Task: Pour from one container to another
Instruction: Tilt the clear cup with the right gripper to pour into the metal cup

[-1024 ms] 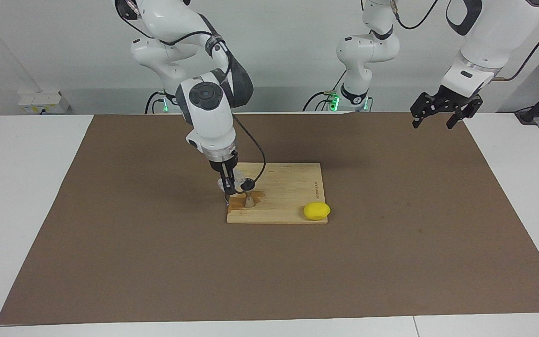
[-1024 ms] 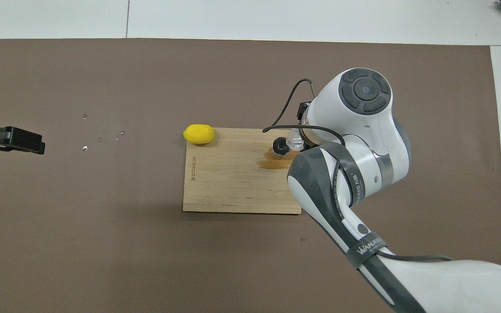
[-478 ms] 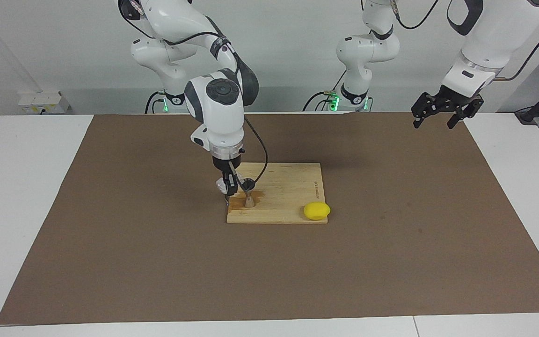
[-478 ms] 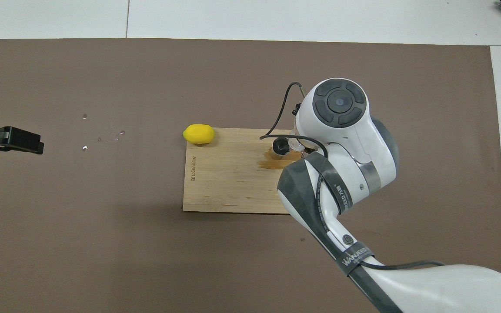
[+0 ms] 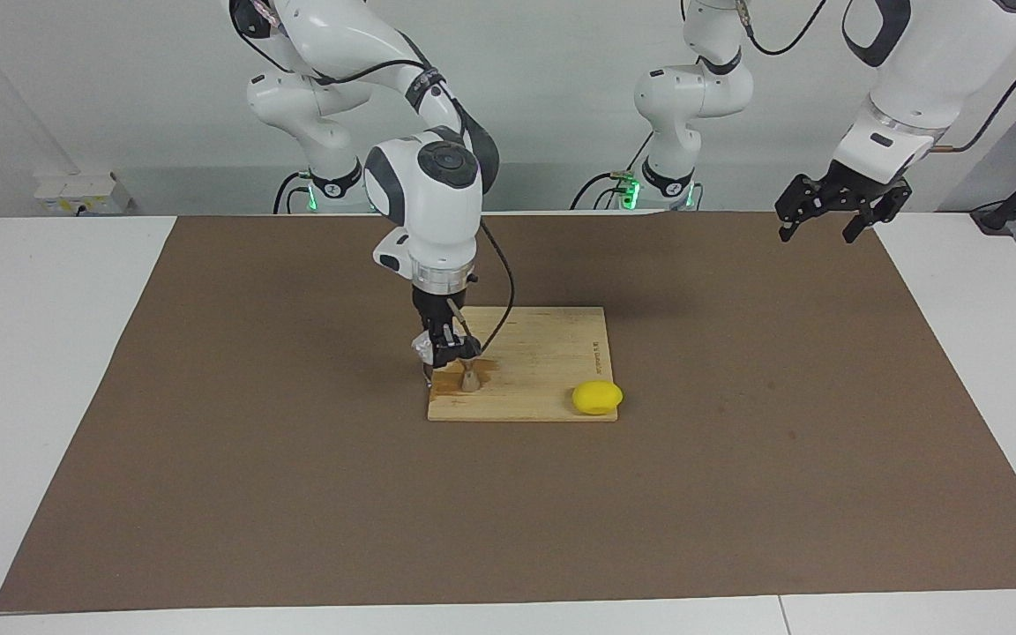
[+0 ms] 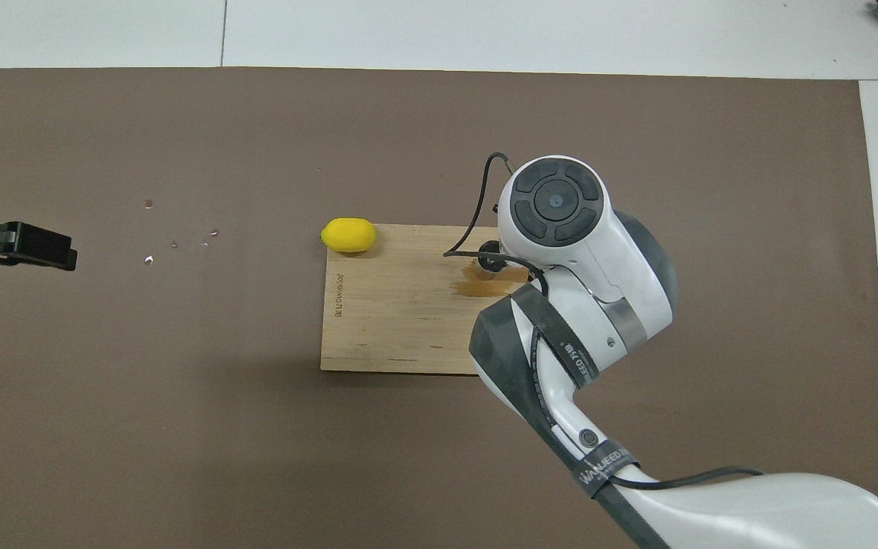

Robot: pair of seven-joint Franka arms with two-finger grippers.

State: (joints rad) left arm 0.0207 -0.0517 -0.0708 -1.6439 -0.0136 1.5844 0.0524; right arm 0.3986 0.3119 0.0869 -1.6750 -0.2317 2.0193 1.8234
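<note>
My right gripper [image 5: 438,351] is shut on the small clear glass cup [image 5: 424,347] and holds it tilted low over the wooden board [image 5: 543,353], right beside the steel jigger [image 5: 470,378]. The jigger stands upright on a wet stain on the board, at the corner toward the right arm's end and farther from the robots. In the overhead view the right arm hides the cup and only part of the jigger's mouth [image 6: 489,258] shows. My left gripper [image 5: 830,213] waits open and empty, raised over the mat's edge at the left arm's end.
A yellow lemon [image 5: 597,398] lies at the board's other corner farther from the robots; it also shows in the overhead view [image 6: 348,235]. A wet stain [image 6: 485,287] marks the board [image 6: 401,320]. Small droplets [image 6: 180,240] dot the brown mat.
The right arm's wrist has turned in place and stands more upright, with the cup still in its grip. The left arm has not moved.
</note>
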